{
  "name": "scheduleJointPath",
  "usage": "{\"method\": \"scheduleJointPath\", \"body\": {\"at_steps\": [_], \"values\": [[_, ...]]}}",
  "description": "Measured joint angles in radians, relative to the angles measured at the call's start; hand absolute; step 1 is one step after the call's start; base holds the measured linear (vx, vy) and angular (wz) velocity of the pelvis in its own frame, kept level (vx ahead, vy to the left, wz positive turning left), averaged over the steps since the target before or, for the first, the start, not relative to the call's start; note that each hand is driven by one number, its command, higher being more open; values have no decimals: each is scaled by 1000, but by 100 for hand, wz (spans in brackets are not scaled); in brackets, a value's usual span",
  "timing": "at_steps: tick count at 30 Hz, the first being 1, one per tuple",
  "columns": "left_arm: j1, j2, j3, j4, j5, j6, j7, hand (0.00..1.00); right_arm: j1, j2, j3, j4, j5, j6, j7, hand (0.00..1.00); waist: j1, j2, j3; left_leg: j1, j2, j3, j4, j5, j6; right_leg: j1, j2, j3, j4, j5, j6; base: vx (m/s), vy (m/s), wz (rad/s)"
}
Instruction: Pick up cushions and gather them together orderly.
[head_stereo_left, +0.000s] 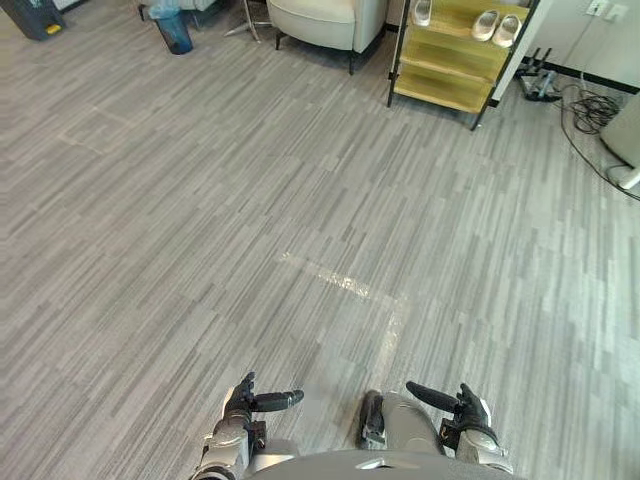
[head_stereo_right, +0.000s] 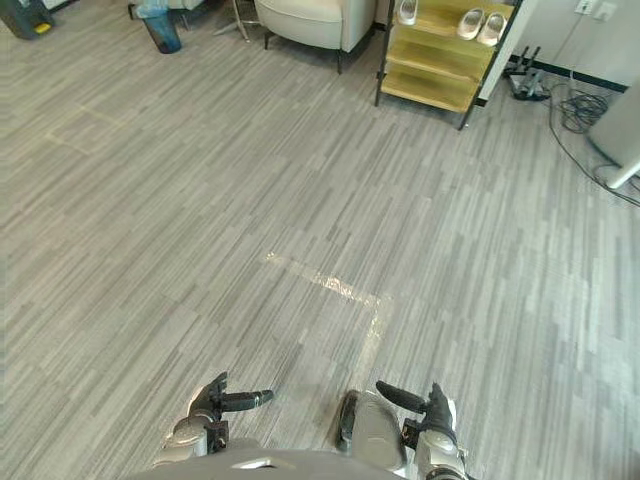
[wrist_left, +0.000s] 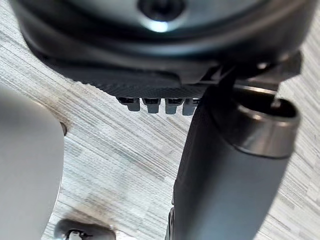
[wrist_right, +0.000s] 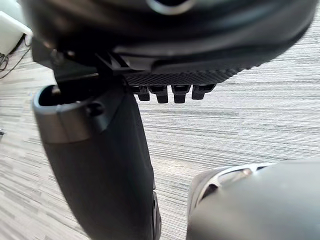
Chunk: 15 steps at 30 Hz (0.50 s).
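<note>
Hands nearest and low: left hand (head_stereo_left: 241, 404) and right hand (head_stereo_left: 468, 412), both relaxed open and holding nothing. Grey floor (head_stereo_left: 300, 200) stretches beyond, with armchair (head_stereo_left: 325, 18) and shoe shelf (head_stereo_left: 455, 60) farthest. Where the cushions lie cannot be told, so looking around should come before reaching.

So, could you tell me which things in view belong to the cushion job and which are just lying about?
Job: left hand, right hand, both open and empty above the floor.
Lying about: armchair, shoe rack with slippers, bin, cables.
</note>
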Motion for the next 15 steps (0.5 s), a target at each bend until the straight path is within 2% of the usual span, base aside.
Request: {"method": "scheduleJointPath", "body": {"at_steps": [1, 2, 4, 6, 7, 8, 9, 10, 11, 13, 14, 15], "values": [[7, -8, 18, -25, 0, 0, 2, 100, 3, 5, 7, 3, 1, 2, -7, 100, 11, 10, -1, -87, 45, 29, 161, -30, -7, 65, 31, -17, -47, -4, -7, 351, -111, 20], [3, -7, 17, -35, 1, -1, 3, 100, 8, 14, 16, 4, 4, 3, -11, 100, 18, 3, -1, -137, 53, 60, 182, -53, 12, 112, 38, -26, -83, -5, -9, 419, -121, 9], [-1, -6, 17, -63, 1, -2, 4, 100, 14, 37, 23, 4, 27, 2, -14, 100, 33, -17, 3, -206, 37, 132, 66, -85, 44, 186, 31, -27, -143, -5, -8, 335, -30, 1], [-5, -4, 17, -76, -4, -3, 5, 100, 13, 40, 24, 3, 35, 4, -15, 100, 35, -22, 5, -270, 4, 136, -101, -77, 59, 226, 14, -24, -175, -6, -5, 347, 64, -6], [-7, -5, 18, -80, -9, -4, 5, 100, 12, 42, 24, 3, 35, 4, -18, 100, 36, -24, 7, -288, -6, 136, -151, -62, 68, 235, 6, -21, -180, -8, -2, 293, 133, -15], [-8, -4, 20, -90, -23, -5, 6, 100, 14, 45, 24, 5, 35, 4, -21, 100, 40, -31, 10, -313, -28, 123, -253, 2, 78, 251, -13, -10, -181, -21, 20, 396, 219, -31], [-8, -6, 29, -90, -28, -9, 8, 100, 18, 45, 31, 6, 35, 6, -22, 100, 52, -36, 11, -309, -50, 118, -317, 122, 78, 272, -30, 17, -180, -40, 54, 396, 219, -44], [-6, -9, 31, -87, -29, -10, 13, 100, 24, 41, 41, 7, 35, 6, -22, 100, 61, -35, 9, -285, -59, 118, -340, 203, 59, 283, -38, 36, -179, -48, 68, 597, 296, -36], [-14, 12, 38, -85, -31, -11, 17, 100, 22, 52, 66, 9, 35, 9, -22, 100, 56, -70, 4, -272, -85, 140, -334, 187, 78, 281, -64, 72, -189, -33, 82, 427, 192, -20], [-20, 28, 39, -76, -42, -7, 20, 100, 16, 69, 62, 9, 35, 10, -19, 100, 62, -90, 0, -277, -76, 152, -281, 157, 88, 298, -65, 122, -214, 18, 97, 410, 187, -24], [-14, 41, 39, -67, -46, -5, 23, 100, 16, 82, 62, 8, 34, 8, -18, 100, 62, -100, -14, -265, -69, 156, -222, 143, 100, 314, -62, 170, -204, 67, 104, 295, 124, -35], [-11, 42, 39, -66, -46, -4, 23, 100, 17, 84, 63, 8, 34, 7, -18, 100, 62, -102, -20, -259, -69, 158, -216, 139, 101, 313, -64, 180, -192, 74, 104, 278, 102, -32]]}}
